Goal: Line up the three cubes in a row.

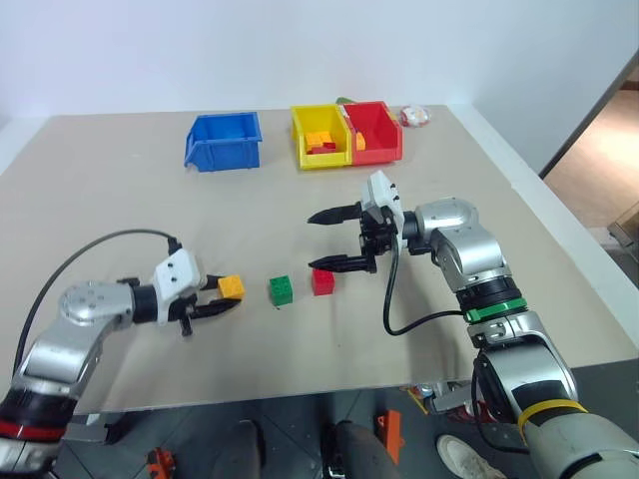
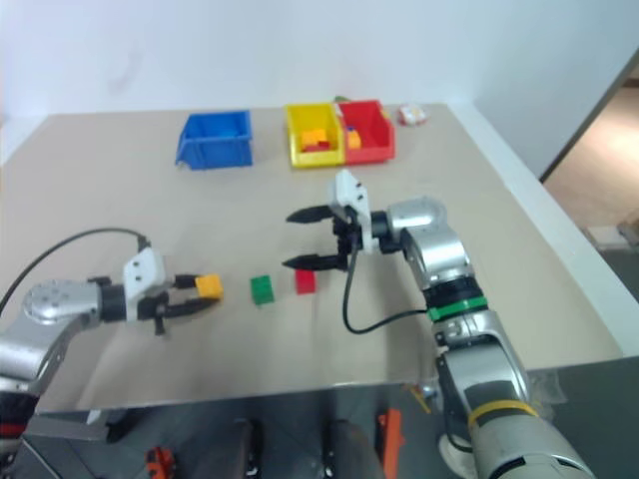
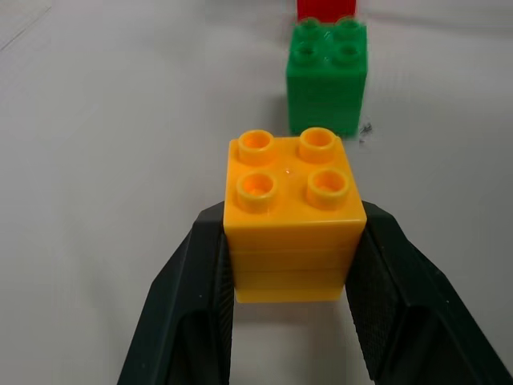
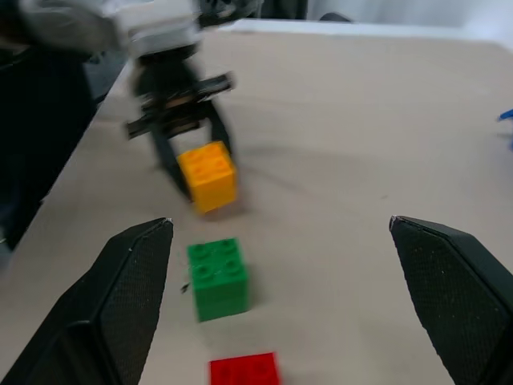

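**Left tool gripping the orange-yellow brick at the end of a nearly formed row**

The left tool (image 1: 205,309) is clamped on the small orange-yellow studded plastic brick (image 1: 231,287), its two black fingers (image 3: 200,297) pressed flat against opposite side faces, studs upward. The right tool (image 1: 334,239) hangs above the worktop (image 1: 120,200) with its fingers spread wide and nothing between them, just over and beside the small red studded plastic brick (image 1: 322,281).

The small green studded plastic brick (image 1: 281,290) sits on the worktop between the other two, apart from each. The three bricks lie roughly along one line running across the worktop in front of the robot. At the far edge stand a blue plastic storage bin (image 1: 224,140), a yellow bin (image 1: 319,137) and a red bin (image 1: 374,131), well apart from the row.

Orientation: each brick is close to cubic, so no long axis is evident; all three show studs up. In the left wrist view the orange-yellow brick's faces look nearly square to the green one's.

Risks, as judged: whether the held brick rests on the worktop cannot be told; released while raised or tilted, it could tumble off the line. Fingers dragging on release could twist it. The right tool, so close to the red brick, could nudge it out of row when it moves.
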